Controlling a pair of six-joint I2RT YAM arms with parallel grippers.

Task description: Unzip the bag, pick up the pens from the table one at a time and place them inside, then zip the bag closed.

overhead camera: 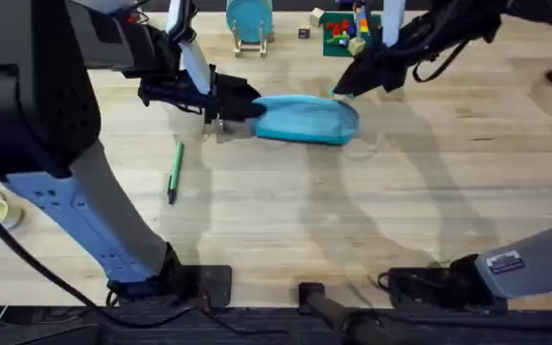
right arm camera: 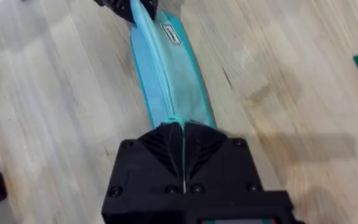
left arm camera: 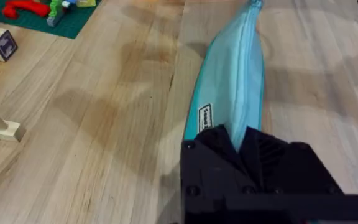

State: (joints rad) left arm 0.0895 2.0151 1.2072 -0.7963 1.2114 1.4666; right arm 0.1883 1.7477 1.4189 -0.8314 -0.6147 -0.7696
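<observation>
Light blue fabric pencil pouch [overhead camera: 307, 119] lies on the wooden table [overhead camera: 372, 220] toward the far edge, near the middle of the table's width, long axis running across the table. It bulges into a rounded hump; fabric is soft and smooth, and a seam-like line, likely the zipper, runs along its top ridge. Left gripper [overhead camera: 226, 107] is clamped on the pouch's left end; right gripper [overhead camera: 345, 88] is pinched on its right end, at the far side. Left wrist view: black fingers [left arm camera: 219, 144] pressed together around the pouch end, a small white label with dark print [left arm camera: 204, 116] just beside them, and the ridge line running away to the far tip. Right wrist view: its ribbed fingers [right arm camera: 166, 144] meet tight on the ridge, with the same label [right arm camera: 171, 33] at the opposite end, next to the other arm's gripper. The overhead view adds a green pen [overhead camera: 174, 171] lying on the table, apart from the pouch, toward the left and nearer the front edge.
</observation>
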